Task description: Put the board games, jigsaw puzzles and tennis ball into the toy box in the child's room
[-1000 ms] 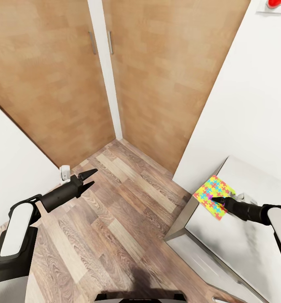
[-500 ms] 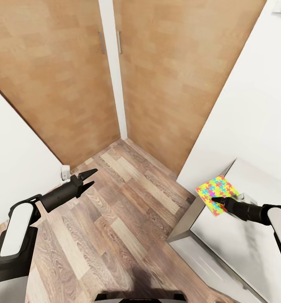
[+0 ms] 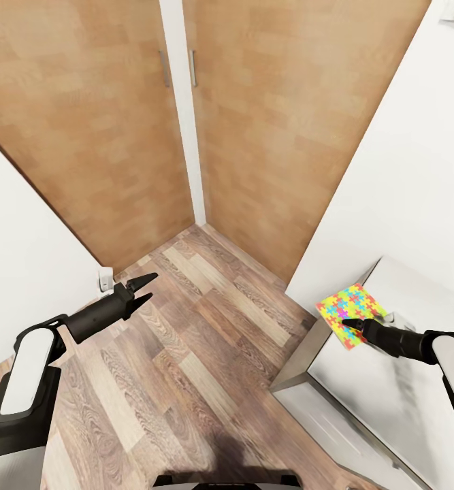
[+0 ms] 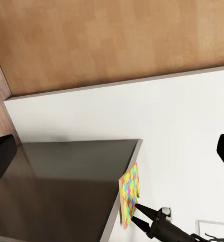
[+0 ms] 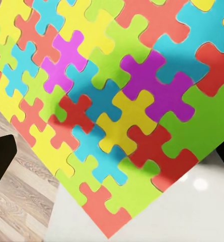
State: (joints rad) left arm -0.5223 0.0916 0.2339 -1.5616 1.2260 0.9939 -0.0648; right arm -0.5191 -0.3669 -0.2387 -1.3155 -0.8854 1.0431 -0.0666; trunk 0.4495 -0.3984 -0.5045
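Note:
One jigsaw puzzle (image 3: 352,306), a flat sheet of many-coloured pieces, lies at the far corner of the table (image 3: 390,388) and juts out past its edge. My right gripper (image 3: 344,322) points at the puzzle's near side with its tips just over it. In the right wrist view the puzzle (image 5: 117,101) is face-on with a shadow on it, and the fingers (image 5: 1,161) stand wide apart, so the gripper is open. The left wrist view shows the puzzle (image 4: 130,194) and the right gripper (image 4: 137,213) at the table's edge. My left gripper (image 3: 141,287) hangs open over the floor, holding nothing.
Two tall wooden doors (image 3: 104,122) with slim handles close off the corner ahead. White walls stand at the right (image 3: 403,170) and left (image 3: 22,272). Wood-plank floor (image 3: 186,361) lies between me and the table.
The whole view shifted slightly between one second and half a second ago, as the camera moved. Both arms hold the same pose and the puzzle has stayed by the right gripper.

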